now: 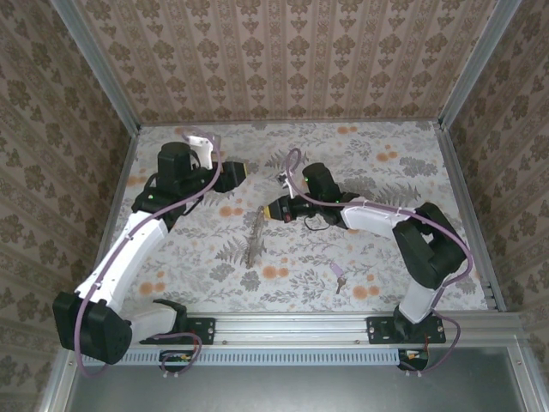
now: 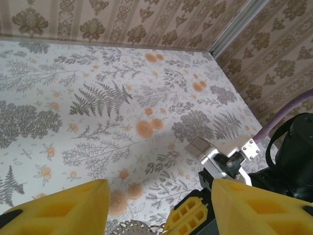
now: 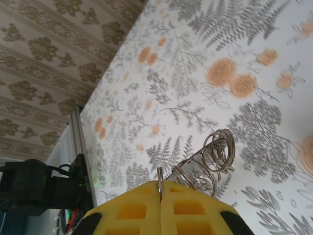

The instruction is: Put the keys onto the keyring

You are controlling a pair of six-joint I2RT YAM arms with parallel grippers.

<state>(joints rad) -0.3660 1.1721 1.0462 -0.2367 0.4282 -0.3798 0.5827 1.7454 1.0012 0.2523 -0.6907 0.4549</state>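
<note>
Nearest your arm bases, the key [image 1: 340,276] is lying alone on the flowered table [image 1: 386,172]. Its purple-pink head is showing, and it is sitting well apart from both grippers and from the keyring. Further in, the keyring [image 1: 254,239] is stretching as a thin silvery strand from near the table's middle up toward the right gripper [image 1: 271,210]. In your right wrist view, the right gripper [image 3: 160,193] is clamping its yellow fingers tight together on one wire loop of the keyring [image 3: 208,159], with the other loops fanning out beyond the fingertips over the table. Further still, the left gripper [image 1: 238,172] is hovering just beyond the right one, its jaws standing apart and gripping nothing. In your left wrist view, its yellow fingers [image 2: 63,208] are framing a sliver of the keyring [image 2: 134,227] and one yellow finger of the right gripper.
</note>
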